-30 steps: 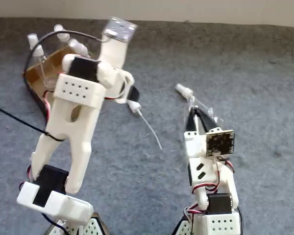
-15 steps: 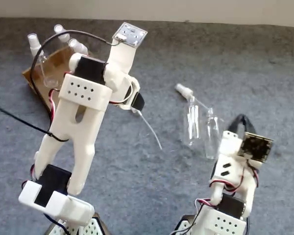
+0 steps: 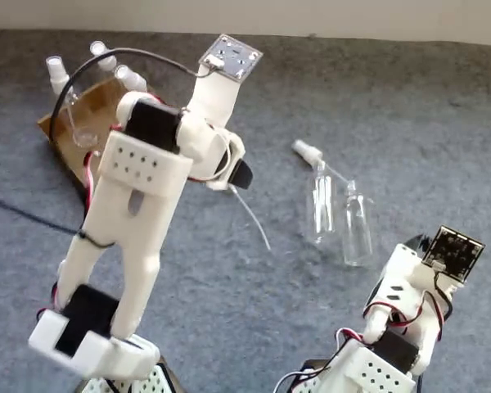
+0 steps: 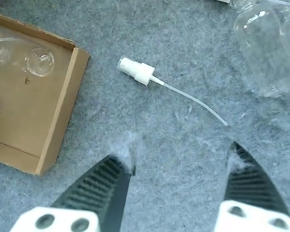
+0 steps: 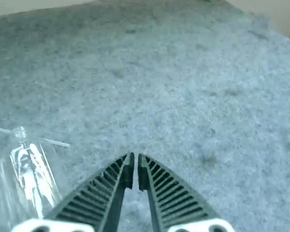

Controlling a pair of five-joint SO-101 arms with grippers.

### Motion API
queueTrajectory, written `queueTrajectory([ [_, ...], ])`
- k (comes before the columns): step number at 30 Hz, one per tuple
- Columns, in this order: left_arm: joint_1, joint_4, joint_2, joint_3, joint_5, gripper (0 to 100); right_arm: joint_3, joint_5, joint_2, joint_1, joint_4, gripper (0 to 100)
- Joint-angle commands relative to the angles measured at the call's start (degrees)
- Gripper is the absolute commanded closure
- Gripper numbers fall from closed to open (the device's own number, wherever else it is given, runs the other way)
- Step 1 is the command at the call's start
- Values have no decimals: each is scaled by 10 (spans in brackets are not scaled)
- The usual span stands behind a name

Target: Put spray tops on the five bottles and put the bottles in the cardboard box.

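A loose white spray top [image 4: 137, 71] with a long thin tube lies on the grey carpet; the high view shows this spray top [image 3: 229, 184] too. My left gripper [image 4: 180, 154] hovers open just short of it, nothing between the fingers. Two clear bottles lie side by side right of it: both bottles have bare necks, and another loose spray top [image 3: 305, 151] lies by the necks. The cardboard box [image 3: 61, 131] at the far left holds three capped bottles [image 3: 102, 56]. My right gripper [image 5: 135, 162] is shut and empty, with a bottle [image 5: 26, 179] off to one side.
The right arm [image 3: 409, 286] sits folded back at the near right corner. The left arm [image 3: 135, 196] stretches across the left half of the carpet, partly over the box. Open carpet lies behind and to the right of the bottles.
The right arm has pulled back from above the two bottles to the near right, leaving them lying on the carpet. The left arm has shifted slightly right.
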Motion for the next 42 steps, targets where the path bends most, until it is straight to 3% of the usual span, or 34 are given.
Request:
queueTrajectory([
  [1,20,4,-101,31,-2,744,78,5,-4,14,38,979],
  [13,15,3,-271,208,-2,744,78,5,-4,14,195,979],
  [18,15,3,-314,240,-2,744,77,5,-5,12,305,979],
  [27,15,3,-356,307,-2,744,77,5,-3,10,300,979],
  [42,20,3,-351,307,-1,744,77,5,-3,10,300,979],
])
